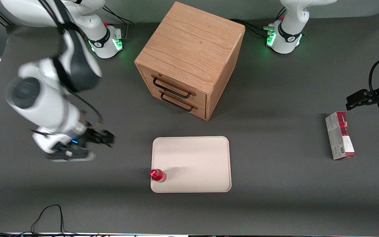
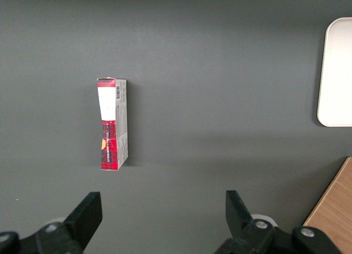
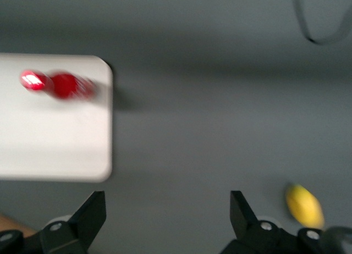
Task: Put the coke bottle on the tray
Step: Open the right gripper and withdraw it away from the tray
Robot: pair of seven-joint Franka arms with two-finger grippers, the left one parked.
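The coke bottle [image 1: 157,175], small and red with a red cap, stands upright on the beige tray [image 1: 196,161], at the tray's corner nearest the front camera on the working arm's side. My right gripper [image 1: 105,137] hovers over bare table beside the tray, toward the working arm's end, apart from the bottle. It is open and empty. In the right wrist view the gripper [image 3: 167,197] has wide-apart fingers over grey table, with the bottle [image 3: 63,84] on the tray [image 3: 49,138] ahead of it.
A wooden two-drawer cabinet [image 1: 189,56] stands farther from the front camera than the tray. A red-and-white carton [image 1: 340,135] lies toward the parked arm's end. A yellow lump [image 3: 303,205] lies on the table near my gripper. A black cable [image 1: 49,214] loops at the table's front edge.
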